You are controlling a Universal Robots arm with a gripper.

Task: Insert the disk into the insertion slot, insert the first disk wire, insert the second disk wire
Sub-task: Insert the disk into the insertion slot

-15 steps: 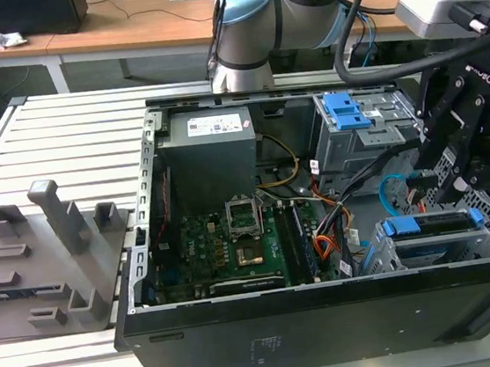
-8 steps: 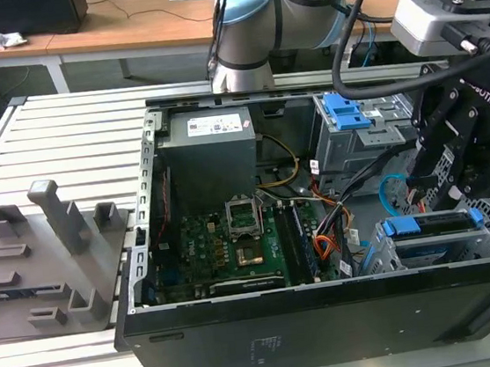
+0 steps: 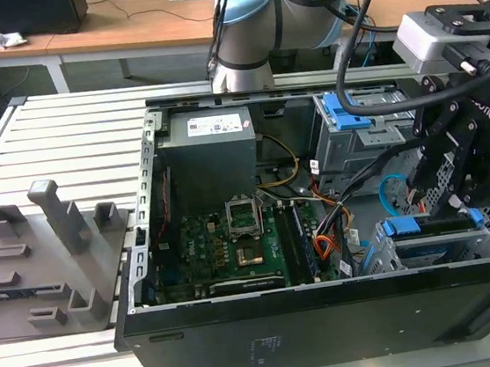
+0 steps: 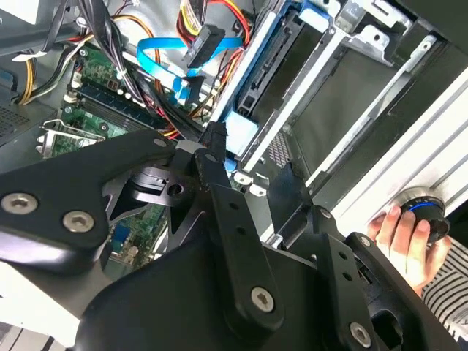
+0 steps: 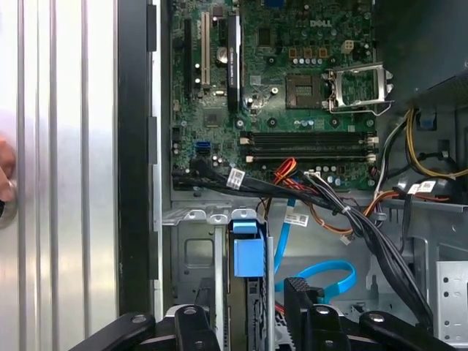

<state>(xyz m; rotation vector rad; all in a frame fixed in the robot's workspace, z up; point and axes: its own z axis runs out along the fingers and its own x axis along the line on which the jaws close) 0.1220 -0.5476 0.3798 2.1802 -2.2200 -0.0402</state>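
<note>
The disk stands on edge inside the insertion slot, the silver sheet-metal cage at the computer case's corner on the exterior view's right. Only its narrow edge shows, a dark strip in the bright blue carrier with a paler blue tab at one end. The gripper hangs just over it, fingers spread wide either side of the blue frame, clasping nothing.

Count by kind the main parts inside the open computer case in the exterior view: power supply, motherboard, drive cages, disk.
Power supply: 1
Motherboard: 1
Drive cages: 2 (taller grey cage, insertion slot)
Disk, standing in the insertion slot: 1
Total: 5
</note>
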